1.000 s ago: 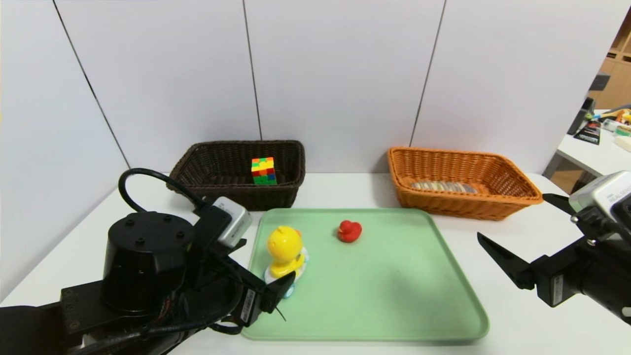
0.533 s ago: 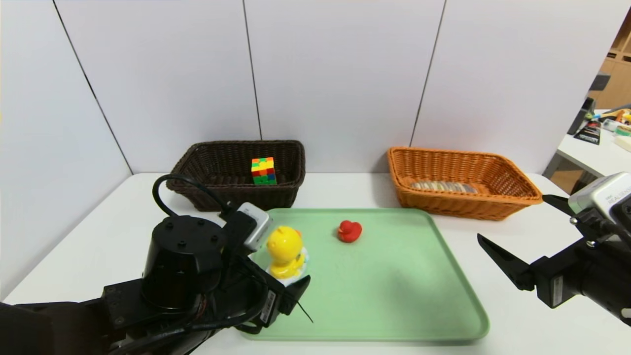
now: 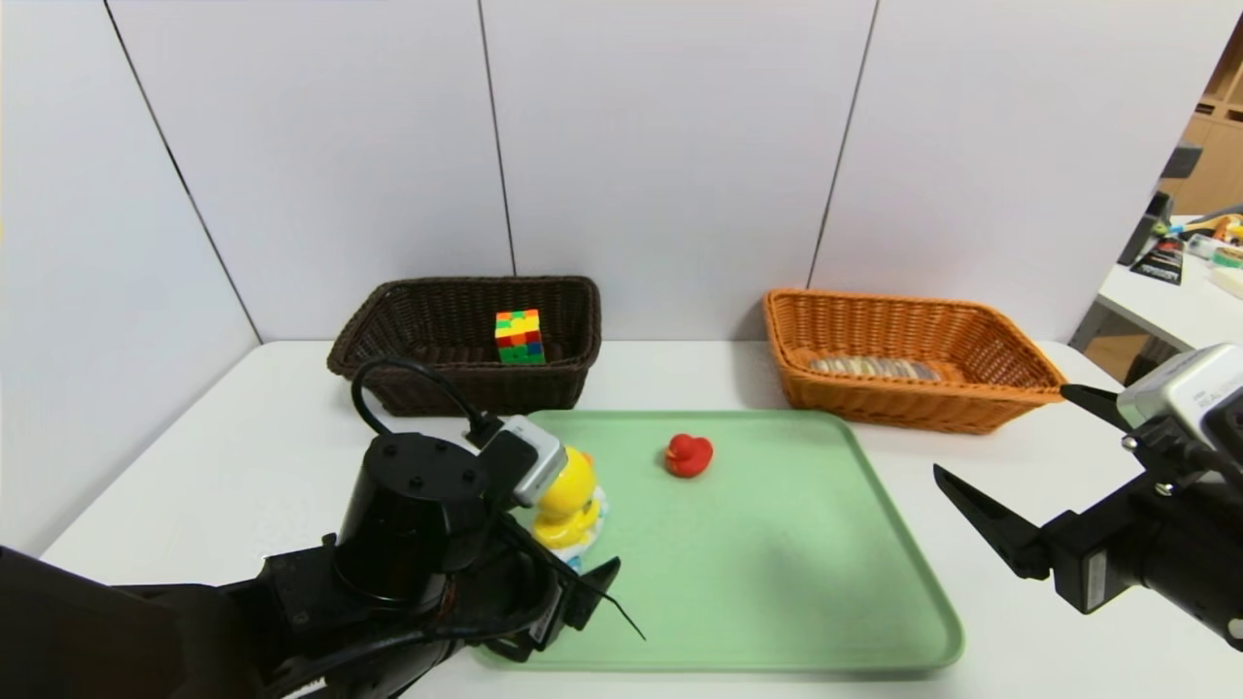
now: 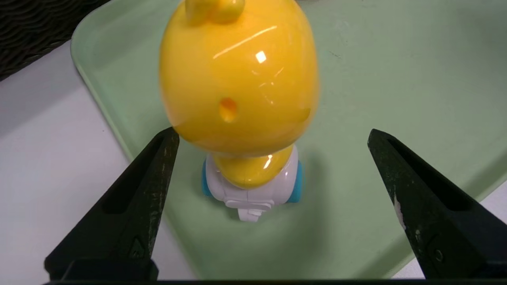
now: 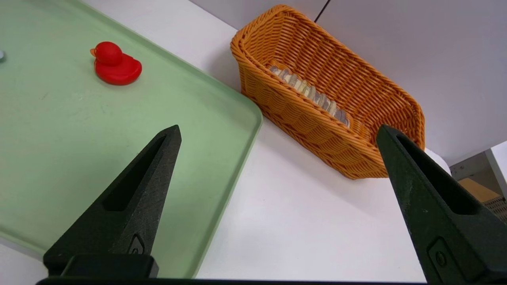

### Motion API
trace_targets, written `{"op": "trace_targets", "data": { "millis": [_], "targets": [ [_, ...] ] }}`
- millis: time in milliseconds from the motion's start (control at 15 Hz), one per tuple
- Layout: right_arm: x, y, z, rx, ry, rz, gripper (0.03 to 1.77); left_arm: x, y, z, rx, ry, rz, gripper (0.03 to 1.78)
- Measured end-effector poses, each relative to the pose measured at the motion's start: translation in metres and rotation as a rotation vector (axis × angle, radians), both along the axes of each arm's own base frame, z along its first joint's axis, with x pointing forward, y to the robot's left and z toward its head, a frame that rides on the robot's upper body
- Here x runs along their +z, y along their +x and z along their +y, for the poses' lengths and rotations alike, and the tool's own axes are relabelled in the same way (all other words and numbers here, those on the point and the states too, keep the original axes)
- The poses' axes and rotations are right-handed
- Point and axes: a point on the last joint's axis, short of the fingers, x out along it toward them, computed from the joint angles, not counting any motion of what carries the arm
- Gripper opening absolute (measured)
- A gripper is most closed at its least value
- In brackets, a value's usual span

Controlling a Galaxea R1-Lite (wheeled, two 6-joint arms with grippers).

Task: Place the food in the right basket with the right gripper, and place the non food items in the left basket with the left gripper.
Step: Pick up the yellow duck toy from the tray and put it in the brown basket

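Note:
The yellow duck toy stands upright on its white wheeled base near the left edge of the green tray. My left gripper is open just in front of it. The toy's head rises above and beyond the fingertips. A small red duck sits farther back on the tray. The puzzle cube lies in the left basket. The food lies in the right basket. My right gripper hovers open and empty right of the tray.
Both baskets stand at the back of the white table, against the white wall panels. The tray's right half is bare. Another table with clutter stands beyond the right edge.
My left arm has advanced to the right and forward over the tray edge, bringing its open fingers down toward the yellow duck toy. The right arm has barely shifted.

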Motion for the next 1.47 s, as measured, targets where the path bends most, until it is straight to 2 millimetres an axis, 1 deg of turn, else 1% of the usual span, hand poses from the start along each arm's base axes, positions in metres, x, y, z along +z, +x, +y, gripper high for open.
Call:
{"op": "trace_targets", "data": {
  "millis": [267,467,867,1333,1467],
  "targets": [
    [0.0,-0.001,0.001,0.006,0.0,0.001,1.69,-0.001,0.011,-0.003,0.006,0.017,-0.01,1.69],
    [-0.001,-0.001,0.001,0.008,-0.001,0.002,1.69,-0.002,0.021,0.001,0.017,0.023,0.003,1.69],
    [-0.001,-0.002,0.003,0.021,-0.001,0.003,1.69,-0.008,0.035,0.005,0.049,0.034,0.021,1.69],
    [-0.001,-0.002,0.003,0.022,-0.001,0.004,1.69,-0.018,0.042,0.005,0.066,0.053,0.043,1.69],
    [-0.002,-0.002,0.003,0.024,-0.003,0.006,1.69,-0.018,0.043,0.005,0.068,0.053,0.042,1.37]
  ]
}}
